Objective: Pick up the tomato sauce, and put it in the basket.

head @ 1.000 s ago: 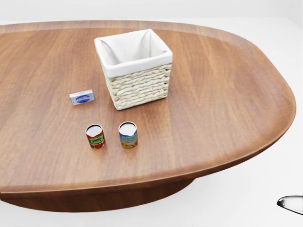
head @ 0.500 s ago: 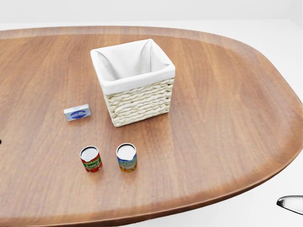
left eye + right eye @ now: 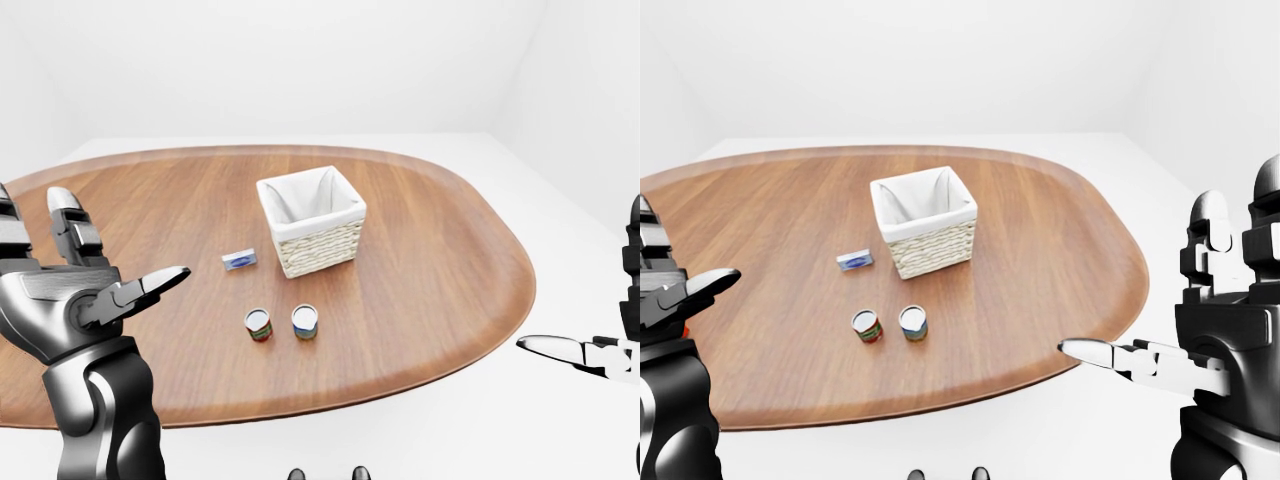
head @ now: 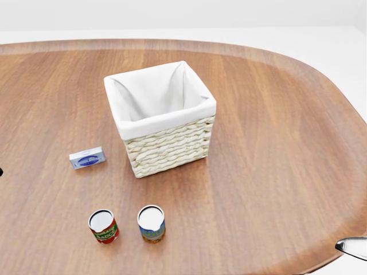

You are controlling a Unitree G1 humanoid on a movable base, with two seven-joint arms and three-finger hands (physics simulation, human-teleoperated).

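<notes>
The tomato sauce can, with a red label, stands upright on the wooden table at the lower left of the head view. The woven basket with a white liner stands above it, empty. My left hand is open and empty, raised at the left of the left-eye view, well apart from the can. My right hand is open and empty, past the table's right edge in the right-eye view. Only one fingertip of the right hand shows in the head view.
A second can with a blue and orange label stands just right of the tomato sauce. A small blue-and-white box lies left of the basket. The table's rounded edge runs near my right hand.
The camera has moved closer to the table: basket, cans and box look larger and sit lower in the head view. The things themselves have not moved. The right fingertip stays at the lower right.
</notes>
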